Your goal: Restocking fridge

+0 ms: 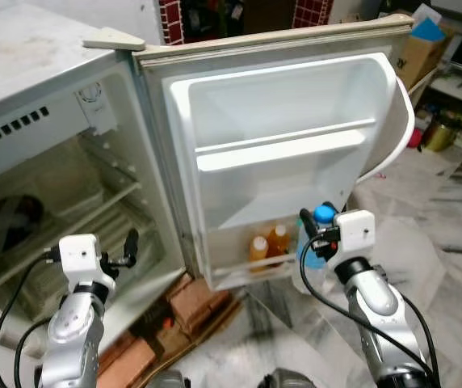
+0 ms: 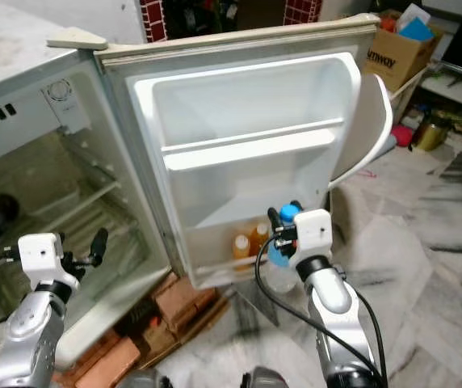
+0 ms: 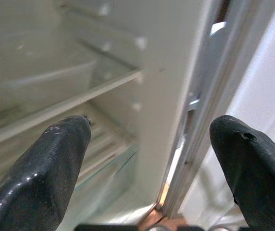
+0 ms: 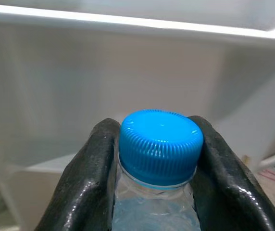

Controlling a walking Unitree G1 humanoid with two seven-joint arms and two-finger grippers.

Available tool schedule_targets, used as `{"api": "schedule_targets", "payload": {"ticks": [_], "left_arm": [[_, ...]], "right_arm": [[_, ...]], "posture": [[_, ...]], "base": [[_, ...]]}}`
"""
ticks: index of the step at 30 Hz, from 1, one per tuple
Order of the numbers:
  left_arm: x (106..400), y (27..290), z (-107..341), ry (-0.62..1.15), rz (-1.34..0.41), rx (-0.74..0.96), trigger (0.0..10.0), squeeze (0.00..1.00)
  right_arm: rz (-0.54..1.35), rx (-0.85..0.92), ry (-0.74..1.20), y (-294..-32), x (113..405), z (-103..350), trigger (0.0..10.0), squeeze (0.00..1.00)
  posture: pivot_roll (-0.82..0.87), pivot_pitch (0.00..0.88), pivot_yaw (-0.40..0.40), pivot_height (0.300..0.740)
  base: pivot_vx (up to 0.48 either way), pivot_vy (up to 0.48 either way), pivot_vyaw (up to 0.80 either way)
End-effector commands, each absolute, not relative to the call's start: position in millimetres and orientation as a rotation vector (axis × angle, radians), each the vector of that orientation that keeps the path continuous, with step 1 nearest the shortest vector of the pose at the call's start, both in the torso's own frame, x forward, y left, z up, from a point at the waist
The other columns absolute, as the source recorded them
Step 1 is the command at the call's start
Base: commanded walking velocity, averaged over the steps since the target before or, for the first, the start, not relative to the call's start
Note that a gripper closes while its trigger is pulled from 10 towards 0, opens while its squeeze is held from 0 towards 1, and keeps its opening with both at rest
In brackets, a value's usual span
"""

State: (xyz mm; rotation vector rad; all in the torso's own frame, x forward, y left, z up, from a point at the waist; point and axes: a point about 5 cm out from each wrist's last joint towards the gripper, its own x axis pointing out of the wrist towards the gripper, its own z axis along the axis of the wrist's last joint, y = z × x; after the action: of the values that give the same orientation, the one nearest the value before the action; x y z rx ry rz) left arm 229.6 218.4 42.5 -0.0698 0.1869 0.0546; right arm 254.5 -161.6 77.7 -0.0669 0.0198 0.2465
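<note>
Looked like somebody's lived-in home: an old fridge propped on bricks over a marble floor, with a cardboard box, a brass pot and household clutter along the back.

"Where do your two eye views look from?"

"You look down from the robot's head at the open fridge and its door. Both eyes share that same scene. The right eye sits a bit to the side, so everything slides over a little."

"And your wrist views?"

"Your left wrist camera looks along two black fingers, very near the fridge's inside wall and shelves. Your right wrist camera is very close behind a blue cap, facing the door's white shelf."
</note>
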Motion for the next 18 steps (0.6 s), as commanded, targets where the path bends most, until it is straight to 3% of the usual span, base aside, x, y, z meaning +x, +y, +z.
{"api": "schedule_targets", "payload": {"ticks": [1,3,8,15,18], "left_arm": [[223.4,228.8,42.3,0.204,0.093,-0.053,10.0,0.0],[222.6,228.6,42.4,0.204,0.093,-0.056,10.0,0.0],[222.7,227.3,42.9,0.209,0.093,-0.067,10.0,0.0],[226.2,224.3,44.2,0.209,0.074,-0.064,10.0,0.0],[229.3,223.5,45.5,0.205,0.066,-0.057,10.0,0.0]], "right_arm": [[0.284,-0.057,-0.041,-149.8,255.9,89.1,10.0,0.0],[0.278,-0.052,-0.04,-149.9,255.8,88.8,10.0,0.0],[0.24,-0.022,-0.031,-151.8,256.1,87.3,10.0,0.0],[0.233,-0.029,-0.036,-153.0,256.3,88.0,10.0,0.0],[0.224,-0.039,-0.039,-153.0,256.3,88.7,10.0,0.0]], "posture": [[0.05,0.009,0.003,0.74],[0.05,0.009,0.002,0.74],[0.05,0.007,0.003,0.74],[0.05,0.013,0.007,0.74],[0.04,0.019,0.008,0.74]], "base": [[0.0,0.0,0.8],[0.0,0.0,0.8],[0.0,0.0,0.0],[0.0,0.44,0.0],[0.0,0.0,0.0]]}}
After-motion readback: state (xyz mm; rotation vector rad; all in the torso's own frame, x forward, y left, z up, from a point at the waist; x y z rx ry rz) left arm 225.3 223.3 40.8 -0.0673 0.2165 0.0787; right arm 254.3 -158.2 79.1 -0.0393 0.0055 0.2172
